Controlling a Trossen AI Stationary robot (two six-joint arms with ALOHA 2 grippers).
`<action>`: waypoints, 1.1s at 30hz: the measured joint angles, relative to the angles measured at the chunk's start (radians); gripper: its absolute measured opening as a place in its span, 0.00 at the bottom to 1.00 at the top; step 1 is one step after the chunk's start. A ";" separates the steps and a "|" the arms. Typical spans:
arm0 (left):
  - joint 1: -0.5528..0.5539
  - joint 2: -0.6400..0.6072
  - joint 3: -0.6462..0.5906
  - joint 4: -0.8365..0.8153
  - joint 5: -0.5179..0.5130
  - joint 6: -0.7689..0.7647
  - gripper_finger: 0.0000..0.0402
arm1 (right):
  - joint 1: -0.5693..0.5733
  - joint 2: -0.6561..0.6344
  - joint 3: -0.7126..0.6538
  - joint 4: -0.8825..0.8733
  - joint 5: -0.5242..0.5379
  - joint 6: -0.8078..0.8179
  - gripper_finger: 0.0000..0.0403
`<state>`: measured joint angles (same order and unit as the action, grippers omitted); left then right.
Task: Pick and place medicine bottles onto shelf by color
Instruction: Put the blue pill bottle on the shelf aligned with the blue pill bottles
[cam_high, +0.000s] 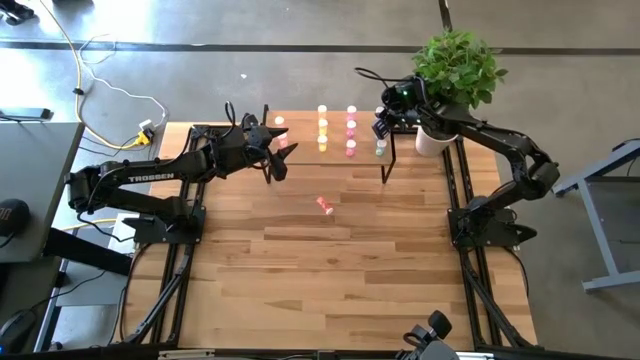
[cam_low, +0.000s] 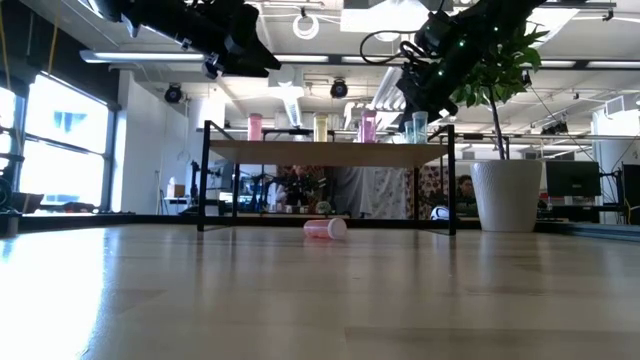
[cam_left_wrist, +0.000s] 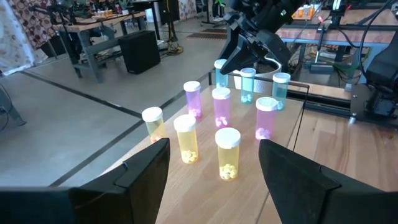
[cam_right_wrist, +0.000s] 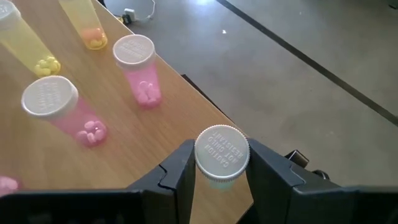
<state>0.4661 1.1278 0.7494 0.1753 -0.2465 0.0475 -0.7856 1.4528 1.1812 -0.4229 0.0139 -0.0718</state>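
I'm holding the left gripper (cam_high: 277, 150) partly open and empty over the shelf's (cam_high: 300, 150) left end, looking along the light wood top at the translucent plastic medicine bottles (cam_left_wrist: 227, 153), all upright with ribbed white caps: yellow nearest, pink behind, pale green farthest. One pink bottle (cam_high: 325, 205) is lying on its side on the desk (cam_high: 330, 280) in front of the shelf, its long axis slanting across the planks; by my reckoning my left arm is sitting nearer it, so that pick is probably mine. At the shelf's right end, the right gripper (cam_right_wrist: 222, 168) is pinching a pale green bottle (cam_right_wrist: 222, 154) just under its cap, upright, beside the pink ones, near the shelf's edge.
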 joint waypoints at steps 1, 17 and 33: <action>0.000 0.000 0.000 0.000 0.000 0.000 0.59 | 0.000 0.000 0.000 0.000 -0.001 0.007 0.29; 0.000 0.000 0.000 0.000 0.019 -0.002 0.59 | 0.016 0.002 0.001 0.007 0.028 0.094 0.29; 0.000 0.000 0.000 0.000 0.020 0.000 0.59 | 0.019 0.006 0.002 0.021 0.023 0.109 0.30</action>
<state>0.4660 1.1278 0.7494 0.1753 -0.2262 0.0478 -0.7670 1.4589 1.1834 -0.4019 0.0368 0.0372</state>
